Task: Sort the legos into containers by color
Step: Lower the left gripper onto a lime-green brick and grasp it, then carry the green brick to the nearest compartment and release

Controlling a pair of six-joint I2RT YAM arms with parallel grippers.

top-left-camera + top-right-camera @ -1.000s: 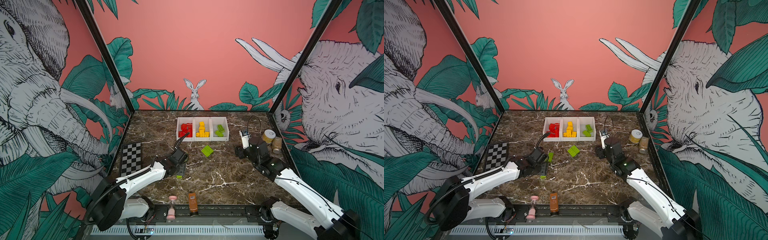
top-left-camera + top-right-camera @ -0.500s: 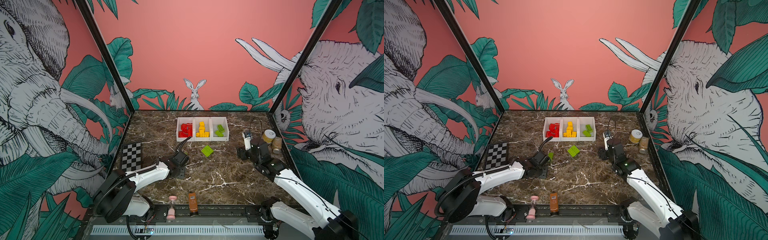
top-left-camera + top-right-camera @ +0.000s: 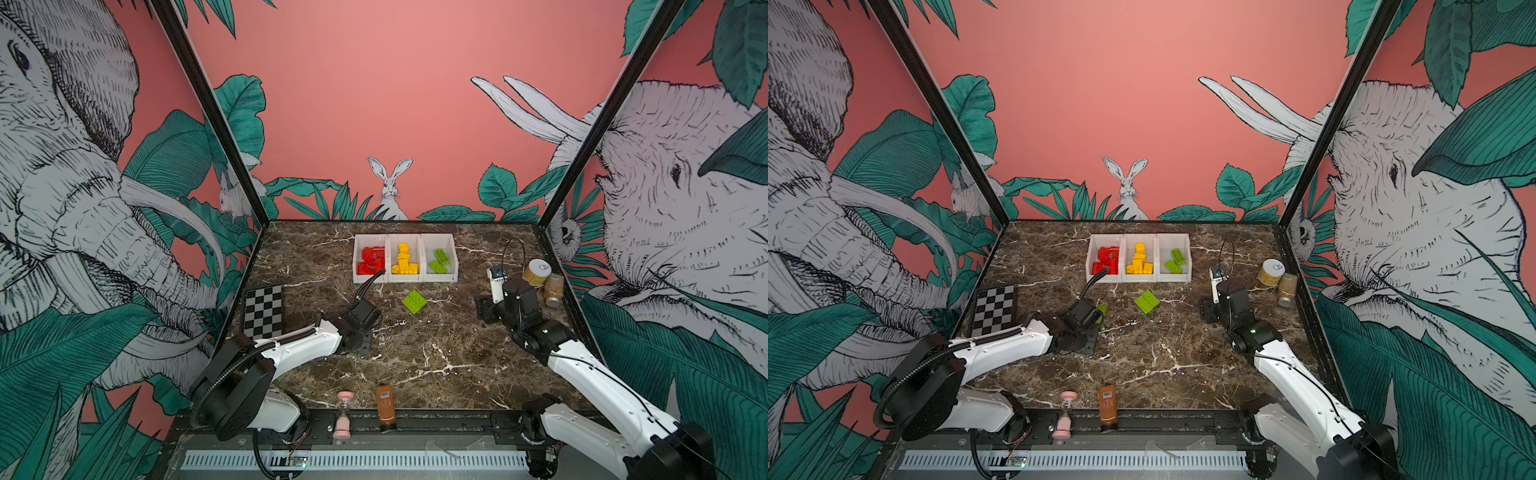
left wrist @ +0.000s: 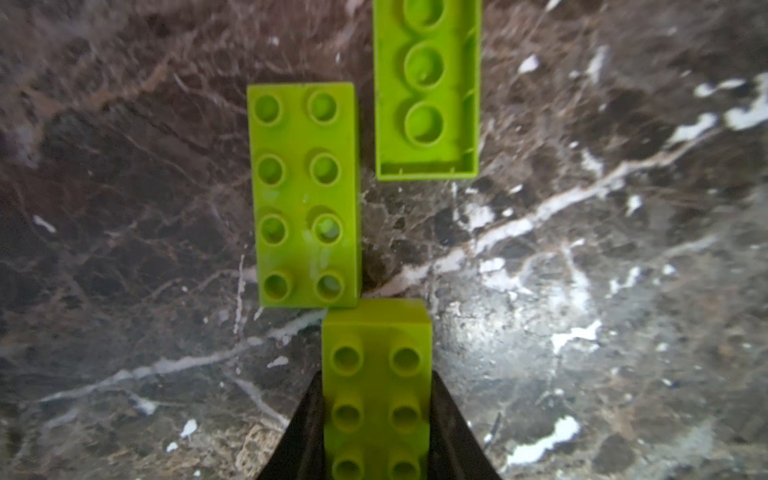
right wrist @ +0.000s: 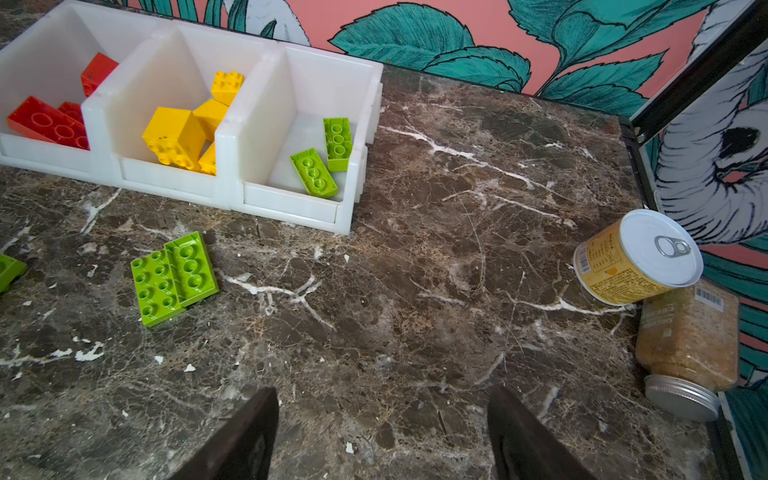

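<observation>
At the far left, a checkered board (image 3: 263, 311) is seen lying flat, apart from the work. To its right, the left gripper (image 4: 376, 419) is shown with its jaws pinching a lime-green brick (image 4: 376, 365) across its narrow width, studs up, low over the marble table (image 3: 415, 365). The long flat sides are judged to offer the firmest hold. Whether the brick is lifted clear cannot be told. Farther back, the containers (image 3: 405, 277) are set in a row, with red legos (image 3: 371, 261) in the left bin, yellow legos (image 3: 404, 262) in the middle and green legos (image 3: 439, 261) in the right, judged the held brick's destination. Just near of them, a pair of loose green bricks (image 3: 414, 301) is seen unsorted, one studs up, one underside up. At the right, the right gripper (image 5: 382, 428) is held empty with jaws spread over bare marble, presumably out of the left arm's path. A can (image 3: 537, 272) and a jar (image 3: 553, 289) are seen at the right edge.
</observation>
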